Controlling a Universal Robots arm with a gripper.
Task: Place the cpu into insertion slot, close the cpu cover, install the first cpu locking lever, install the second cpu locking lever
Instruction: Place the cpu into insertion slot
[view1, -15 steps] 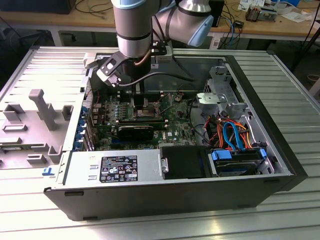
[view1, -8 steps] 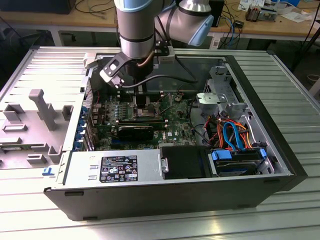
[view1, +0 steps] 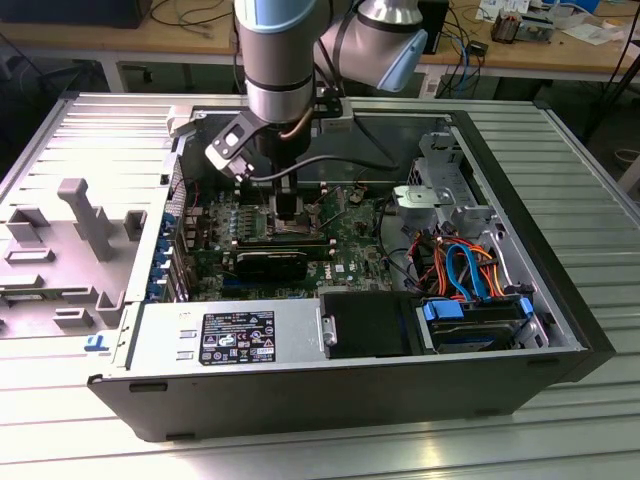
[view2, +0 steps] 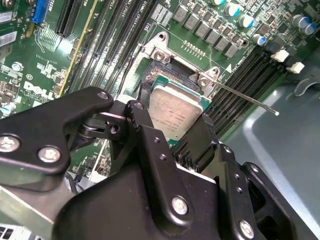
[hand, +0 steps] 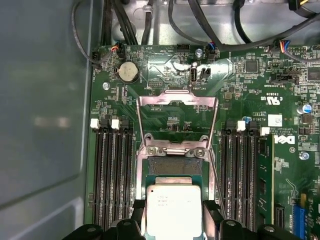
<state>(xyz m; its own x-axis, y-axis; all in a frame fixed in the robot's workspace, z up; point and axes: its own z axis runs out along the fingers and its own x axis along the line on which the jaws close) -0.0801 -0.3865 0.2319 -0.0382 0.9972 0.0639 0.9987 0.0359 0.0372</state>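
One black end effector (view2: 172, 125) clamps small silver-grey square cpu (view2: 175, 111) over socket (hand: 173, 165), we see; silvery frame cpu cover (hand: 205, 102) flipped open.

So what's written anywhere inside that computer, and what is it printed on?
On the power supply, a label: print too small to read.
On top of the cpu: faint engraving, too blurred to read.
On the motherboard: a white logo and tiny white markings, too small to quote reliably.
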